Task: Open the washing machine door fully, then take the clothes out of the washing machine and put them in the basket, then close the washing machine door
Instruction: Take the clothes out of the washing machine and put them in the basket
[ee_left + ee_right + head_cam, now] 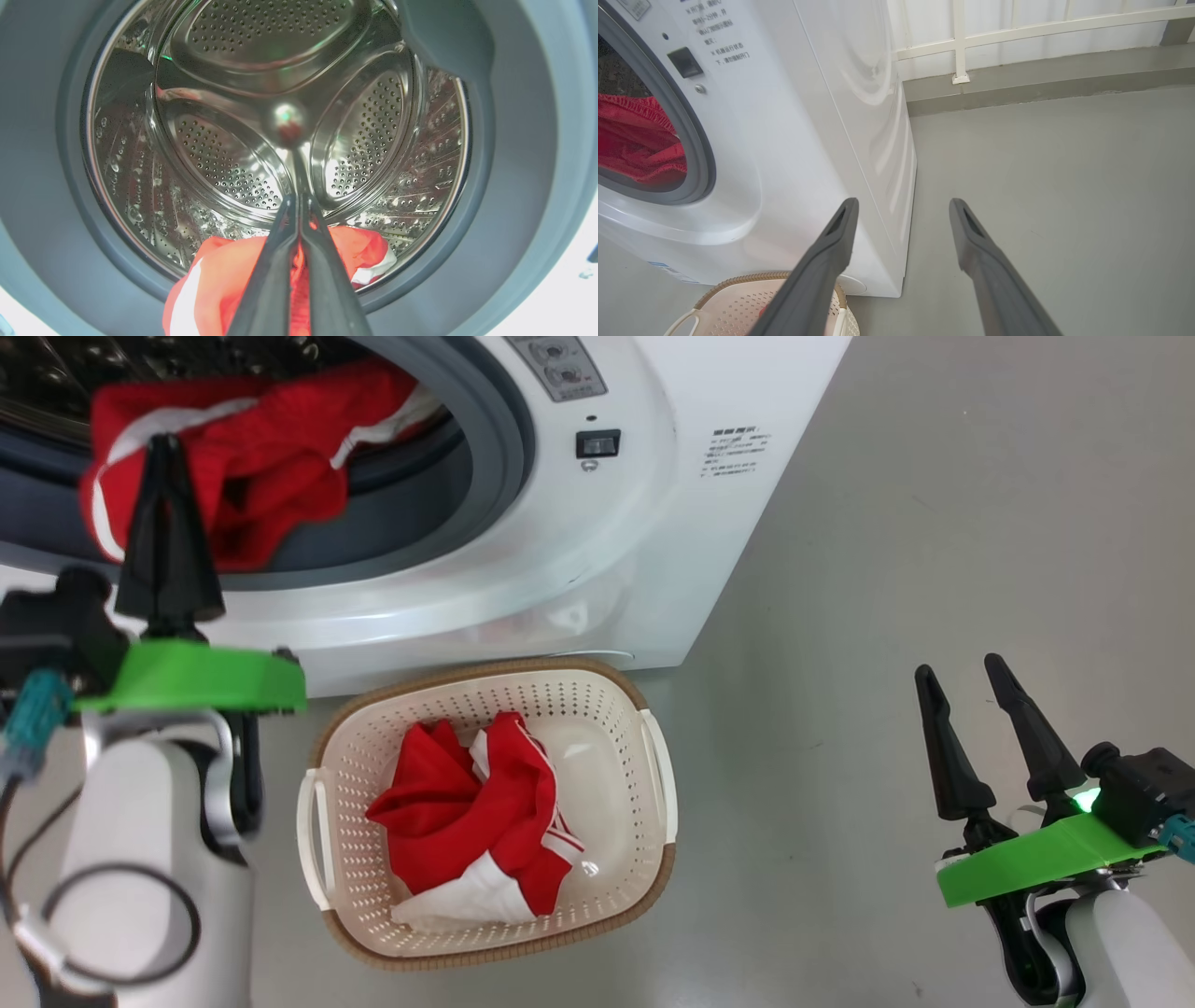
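The washing machine [653, 523] stands at the top of the head view, and its door is out of view. Red and white clothes [271, 457] hang out of the drum over the grey rubber ring [504, 439]. My left gripper [163, 441] points into the opening and is shut on these clothes. In the left wrist view its tips [299, 200] meet before the steel drum [224, 158], with red fabric [215, 275] between and under the fingers. More red clothes [467, 812] lie in the basket [485, 669] on the floor below the opening. My right gripper [959, 665] stands open and empty at the lower right.
Grey floor [934, 523] stretches to the right of the machine and basket. In the right wrist view my right gripper [903, 203] faces the machine's corner [808, 140], the basket rim [738, 298] is low down, and a white railing [957, 42] lines the far wall.
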Tool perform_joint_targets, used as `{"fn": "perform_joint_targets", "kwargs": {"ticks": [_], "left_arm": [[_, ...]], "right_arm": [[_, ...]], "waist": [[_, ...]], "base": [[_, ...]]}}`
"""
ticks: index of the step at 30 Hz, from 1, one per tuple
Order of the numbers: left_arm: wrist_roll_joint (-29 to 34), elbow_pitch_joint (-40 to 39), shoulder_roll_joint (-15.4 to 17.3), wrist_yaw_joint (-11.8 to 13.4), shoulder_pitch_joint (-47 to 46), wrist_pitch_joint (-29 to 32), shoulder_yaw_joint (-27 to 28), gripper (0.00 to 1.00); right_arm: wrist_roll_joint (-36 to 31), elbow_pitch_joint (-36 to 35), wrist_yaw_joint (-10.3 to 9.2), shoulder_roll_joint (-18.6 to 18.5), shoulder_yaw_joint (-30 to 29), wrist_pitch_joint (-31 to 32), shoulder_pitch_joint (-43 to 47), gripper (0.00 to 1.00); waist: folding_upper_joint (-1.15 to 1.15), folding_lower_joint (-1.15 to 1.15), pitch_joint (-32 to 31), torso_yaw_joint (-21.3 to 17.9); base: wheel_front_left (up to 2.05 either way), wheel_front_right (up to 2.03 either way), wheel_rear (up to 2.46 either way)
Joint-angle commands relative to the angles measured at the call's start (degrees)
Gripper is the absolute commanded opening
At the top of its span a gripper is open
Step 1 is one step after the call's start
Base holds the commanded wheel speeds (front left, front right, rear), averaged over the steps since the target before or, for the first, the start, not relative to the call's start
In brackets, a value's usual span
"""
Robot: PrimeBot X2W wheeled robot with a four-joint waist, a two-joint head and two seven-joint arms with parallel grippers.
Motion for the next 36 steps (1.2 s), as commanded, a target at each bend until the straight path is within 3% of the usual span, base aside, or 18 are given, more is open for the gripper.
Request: {"fn": "perform_joint_targets", "kwargs": {"ticks": [1,13,26,31,36], "left_arm": [[0.76,-2.73,1.2,-0.51,1.52,-0.46,1.88,0.0],[1.4,-18.57,-0.8,-1.8,11.16,-0.47,2.93,0.0],[-0.72,-33.97,-0.86,1.92,16.94,-0.47,-0.96,0.0],[-1.07,-34.87,-0.87,3.04,18.62,-0.47,-2.35,0.0],[-2.18,-30.86,-0.87,3.09,19.87,-0.47,-3.48,0.0]], "right_arm": [[0.07,-1.22,0.36,-0.68,1.43,-0.37,0.83,1.0],[0.22,-1.31,0.36,-0.88,1.46,-0.37,0.94,1.0],[0.13,-1.52,0.36,-0.82,1.23,-0.37,0.34,1.0],[0.16,-1.45,0.36,-0.83,1.24,-0.37,0.28,1.0],[0.21,-1.4,0.36,-0.85,1.38,-0.37,0.05,1.0]], "waist": [[0.0,0.0,-0.11,0.08],[0.0,0.0,0.04,0.25],[0.0,0.0,0.95,0.36],[0.0,0.0,1.06,0.38],[0.0,0.0,1.21,0.34]], "base": [[0.0,0.0,0.0],[0.0,0.0,0.0],[0.0,0.0,0.0],[0.0,0.0,0.0],[0.0,0.0,0.0]]}}
